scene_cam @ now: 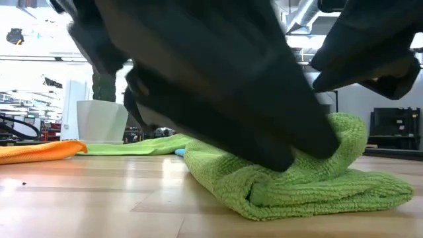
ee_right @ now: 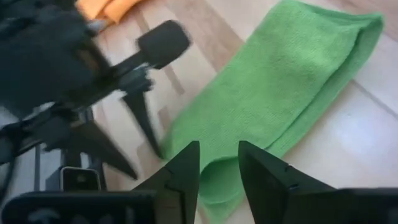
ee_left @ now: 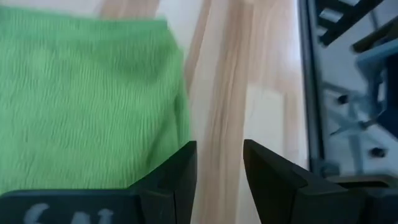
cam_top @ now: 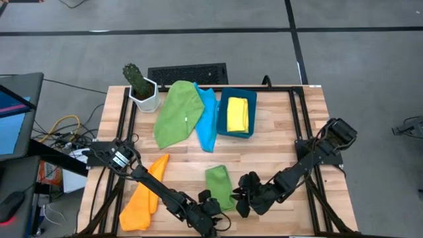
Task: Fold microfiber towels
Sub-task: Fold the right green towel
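towel (cam_top: 219,186): folded, lower centre of desk (cam_top: 277,139)
left gripper (cam_top: 213,206): jaws open, empty
right gripper (cam_top: 242,196): jaws open, empty
tip: align edges, press crease flat

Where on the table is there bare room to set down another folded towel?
Bare wood lies right of the blue bin, and mid-table between the orange towel and the folded green towel. Crowded: the near edge, where the left gripper and right gripper flank that towel.
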### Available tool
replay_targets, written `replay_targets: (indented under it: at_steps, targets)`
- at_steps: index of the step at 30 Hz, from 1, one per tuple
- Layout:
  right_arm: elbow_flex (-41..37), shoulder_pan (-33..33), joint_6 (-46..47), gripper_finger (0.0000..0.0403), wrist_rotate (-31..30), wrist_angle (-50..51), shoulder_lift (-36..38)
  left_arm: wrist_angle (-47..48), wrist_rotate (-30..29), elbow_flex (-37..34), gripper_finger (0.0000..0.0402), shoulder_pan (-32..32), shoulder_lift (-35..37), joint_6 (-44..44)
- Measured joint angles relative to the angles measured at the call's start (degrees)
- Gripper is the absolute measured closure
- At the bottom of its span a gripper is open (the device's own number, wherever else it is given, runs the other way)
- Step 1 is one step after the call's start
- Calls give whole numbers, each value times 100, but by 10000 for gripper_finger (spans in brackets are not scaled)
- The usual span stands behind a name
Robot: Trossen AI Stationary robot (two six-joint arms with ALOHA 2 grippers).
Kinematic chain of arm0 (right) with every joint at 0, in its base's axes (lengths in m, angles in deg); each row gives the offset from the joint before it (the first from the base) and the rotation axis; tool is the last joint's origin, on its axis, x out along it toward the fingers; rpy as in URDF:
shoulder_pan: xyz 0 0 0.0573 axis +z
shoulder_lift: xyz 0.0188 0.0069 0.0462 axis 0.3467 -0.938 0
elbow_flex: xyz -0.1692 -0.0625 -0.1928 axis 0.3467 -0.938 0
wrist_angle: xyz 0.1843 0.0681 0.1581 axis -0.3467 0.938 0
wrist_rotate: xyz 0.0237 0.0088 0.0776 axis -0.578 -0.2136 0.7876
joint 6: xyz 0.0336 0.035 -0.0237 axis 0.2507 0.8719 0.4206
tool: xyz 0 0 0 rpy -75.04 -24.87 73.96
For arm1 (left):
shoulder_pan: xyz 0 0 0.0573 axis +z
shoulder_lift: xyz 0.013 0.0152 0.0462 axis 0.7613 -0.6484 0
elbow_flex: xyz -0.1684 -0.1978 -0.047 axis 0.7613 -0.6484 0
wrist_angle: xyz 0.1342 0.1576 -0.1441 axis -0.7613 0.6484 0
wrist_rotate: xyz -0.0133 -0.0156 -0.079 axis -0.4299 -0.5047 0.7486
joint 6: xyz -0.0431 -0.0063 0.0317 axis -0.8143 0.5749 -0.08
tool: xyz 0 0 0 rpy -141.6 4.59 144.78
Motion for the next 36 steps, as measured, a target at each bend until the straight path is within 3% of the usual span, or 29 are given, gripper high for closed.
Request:
replay_targets:
  at_steps: [6,14,20,36]
  targets:
    - [-17,-252,-61,276,55,44,-149,397,-46,-11,278,-32,-37,-211]
    - [1,-483,-151,276,679,-441,-684,484,-109,-11,278,-32,-40,-216]
    - [-7,-522,15,281,661,-322,-717,598,-81,-11,278,-32,-40,-219]
    - [4,-500,139,393,685,-269,-685,682,176,-11,278,-21,15,-221]
